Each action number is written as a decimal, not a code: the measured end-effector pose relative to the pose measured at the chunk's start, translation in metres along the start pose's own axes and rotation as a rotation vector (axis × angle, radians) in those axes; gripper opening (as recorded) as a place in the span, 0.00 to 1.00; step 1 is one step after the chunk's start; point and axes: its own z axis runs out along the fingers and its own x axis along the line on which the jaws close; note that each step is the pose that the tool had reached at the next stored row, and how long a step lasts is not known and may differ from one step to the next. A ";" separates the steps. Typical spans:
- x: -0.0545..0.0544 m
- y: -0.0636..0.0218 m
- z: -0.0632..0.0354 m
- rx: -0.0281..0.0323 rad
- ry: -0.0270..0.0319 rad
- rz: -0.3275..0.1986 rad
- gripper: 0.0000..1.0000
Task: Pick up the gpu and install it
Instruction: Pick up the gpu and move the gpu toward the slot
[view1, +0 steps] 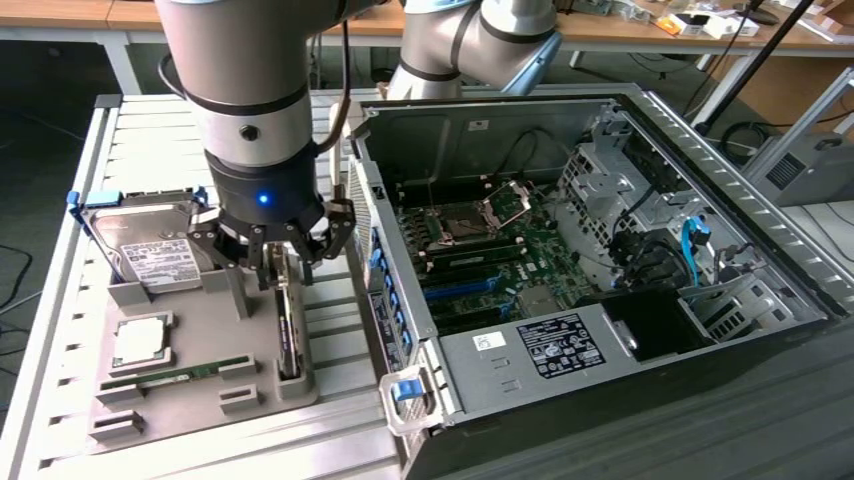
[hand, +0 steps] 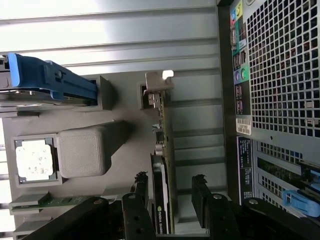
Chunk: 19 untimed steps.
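The gripper (view1: 284, 266) (hand: 170, 189) hangs over the grey tray (view1: 187, 300) (hand: 125, 165), jaws spread wide and holding nothing. The gpu (view1: 286, 335) (hand: 162, 150) stands on its long edge in a slot along the tray's edge nearest the case (view1: 441, 130) (hand: 280, 75). In the wrist view its silvery bracket (hand: 159, 82) marks the end away from the gripper. The card's other end runs between the two fingers (hand: 200, 192). It lies off-centre in the gap: one finger is just beside the card's dark face, and the finger on the case side stands clear of it with bare table top showing between. I cannot tell whether the nearer finger touches the card. In the exterior view the fingertips sit at the level of the card's top edge.
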 end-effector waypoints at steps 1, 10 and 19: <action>0.000 0.0000 0.0003 0.0000 0.0000 0.000 0.48; 0.000 -0.0001 0.0044 0.0000 0.0000 0.000 0.48; 0.000 -0.0001 0.0090 0.0000 0.0000 0.000 0.48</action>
